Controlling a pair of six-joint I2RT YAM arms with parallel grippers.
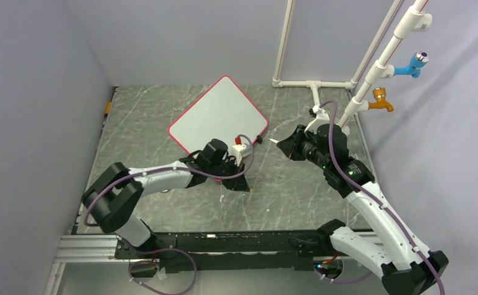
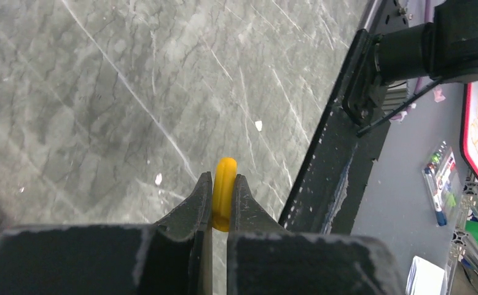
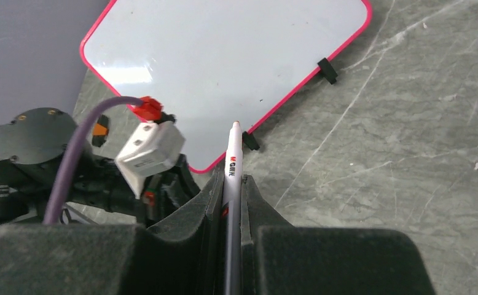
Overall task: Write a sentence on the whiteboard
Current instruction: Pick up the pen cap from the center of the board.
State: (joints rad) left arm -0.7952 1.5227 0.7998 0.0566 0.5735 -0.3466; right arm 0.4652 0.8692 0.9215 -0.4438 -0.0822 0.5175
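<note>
Fingers of the right gripper [image 3: 229, 184] clamp a slim white marker pen [image 3: 233, 153]; beyond their tips lies the red-framed rectangular whiteboard [image 3: 224, 55]. The left gripper [image 2: 223, 183] pinches a small orange-yellow cap [image 2: 225, 167].

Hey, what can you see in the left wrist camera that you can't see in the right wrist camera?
Only the left wrist view shows a yellow cap pinched in the left gripper, and a black rail along the table's edge.

Only the right wrist view shows a white marker clamped in the right gripper, pointing toward the whiteboard, whose red-framed face is blank.

Both views show the grey marbled table underneath.
</note>
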